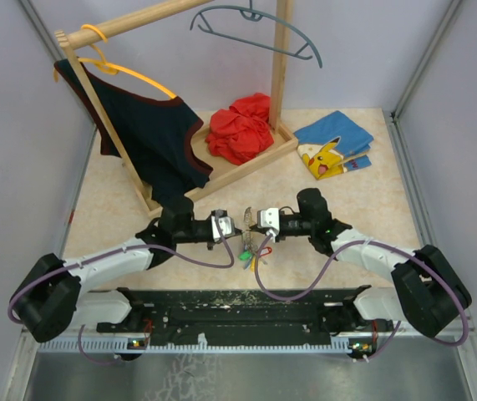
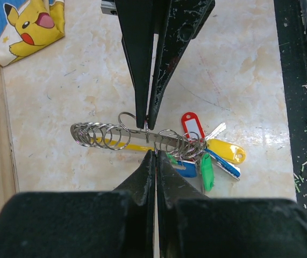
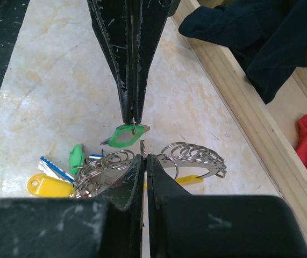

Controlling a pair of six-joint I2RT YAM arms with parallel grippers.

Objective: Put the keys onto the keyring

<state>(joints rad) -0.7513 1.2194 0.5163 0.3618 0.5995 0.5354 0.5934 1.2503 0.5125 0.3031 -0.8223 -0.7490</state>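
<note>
Just in front of the wooden rack [image 1: 255, 164], the keyring [image 2: 102, 134] is clamped by the closed right end effector. A green-tagged key [image 3: 122, 136] is pinched by the closed left end effector. The remaining keys [image 2: 226, 151] are bunched at the end farther from the rack.

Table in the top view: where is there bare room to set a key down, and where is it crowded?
Bare: the table between the wooden rack and the left arm; also between the Pikachu cloth and the right arm. Crowded: the centre, where the right gripper grips the keyring and the left gripper pinches a green-tagged key.
</note>
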